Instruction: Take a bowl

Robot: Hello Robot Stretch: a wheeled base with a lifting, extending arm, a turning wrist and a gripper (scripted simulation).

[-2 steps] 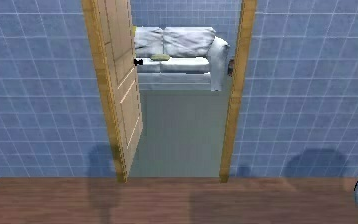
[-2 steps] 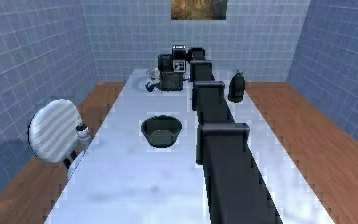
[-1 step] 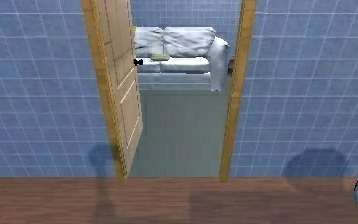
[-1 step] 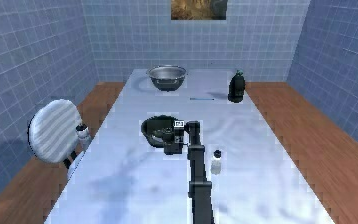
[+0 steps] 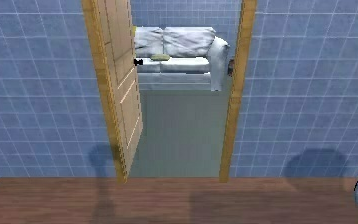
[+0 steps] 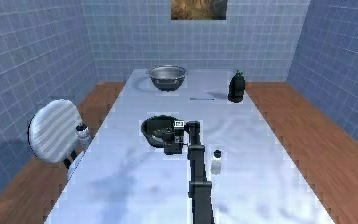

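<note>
Bowl [image 6: 168, 75] and dark bottle [image 6: 237, 87] stand on table [image 6: 257, 150].

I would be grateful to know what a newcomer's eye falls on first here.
In the arm side view, a long white table bears a shiny grey metal bowl at its far end, and the dark square arm stretches toward a dark round dish mid-table. In the forward view, past an open wooden door stands a white cushioned sofa.

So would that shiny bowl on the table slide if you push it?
Probably: the bowl looks like smooth metal on a smooth table, so it may slide. Its wide, low shape likely won't tip.
</note>
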